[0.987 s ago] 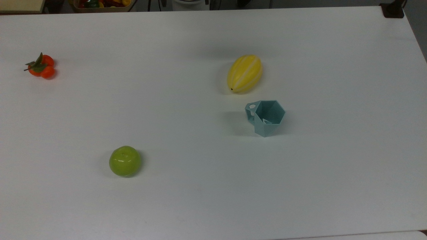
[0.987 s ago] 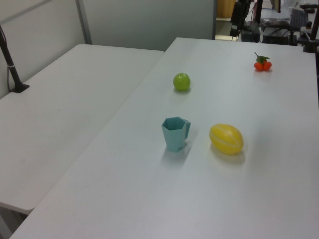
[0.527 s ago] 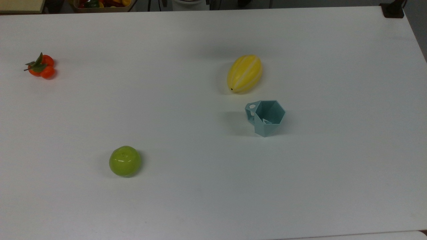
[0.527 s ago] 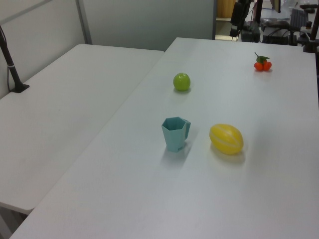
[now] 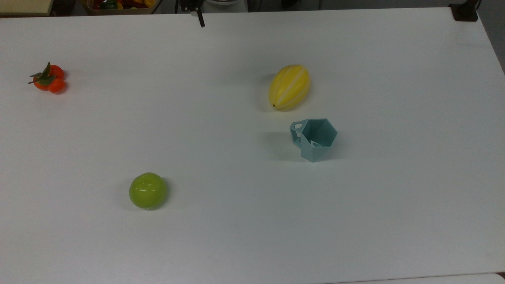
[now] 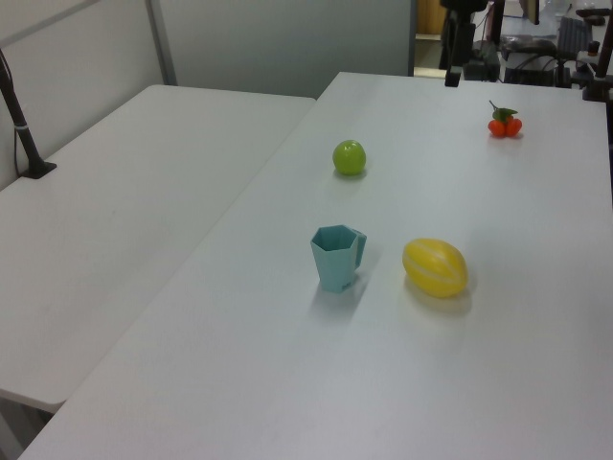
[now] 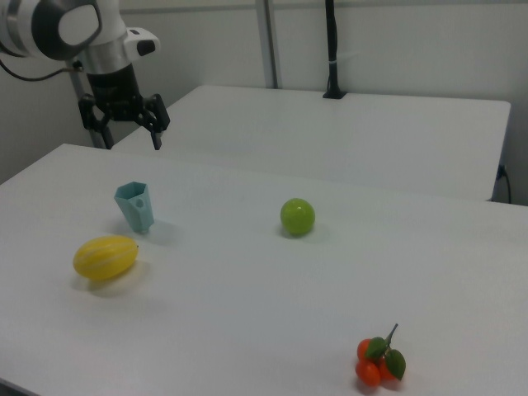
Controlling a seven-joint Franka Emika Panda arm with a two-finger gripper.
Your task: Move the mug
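Mug (image 5: 314, 139) upright, handle toward top view's upper left, near melon (image 5: 289, 86).

arm: white-and-black Franka arm (image 7: 62, 29), wrist pointing down | gripper: black two-finger gripper (image 7: 130, 136) raised in the air, fingers (image 7: 156, 134) spread apart, holding nothing

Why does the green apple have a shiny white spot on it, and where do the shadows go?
In the top view the green apple shows a white glare streak from the light above; the mug casts a soft shadow toward the top view's left. In the right view faint shadows sit beneath the yellow melon and the mug.
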